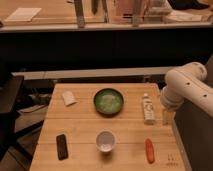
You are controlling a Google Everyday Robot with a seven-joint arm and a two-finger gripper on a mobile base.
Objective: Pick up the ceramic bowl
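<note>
The ceramic bowl (108,101), wide and shallow with a dark green rim and a lighter speckled green inside, sits upright on the wooden table (80,125) at its far middle. My white arm (186,90) comes in from the right. The gripper (167,116) hangs below it at the table's right edge, to the right of the bowl and well apart from it. Nothing shows in the gripper.
A white bottle (148,109) lies between the bowl and the gripper. A small white cup-like bowl (105,141) stands near the front middle. A red-orange item (149,150) lies front right, a black item (62,146) front left, a white packet (69,98) far left.
</note>
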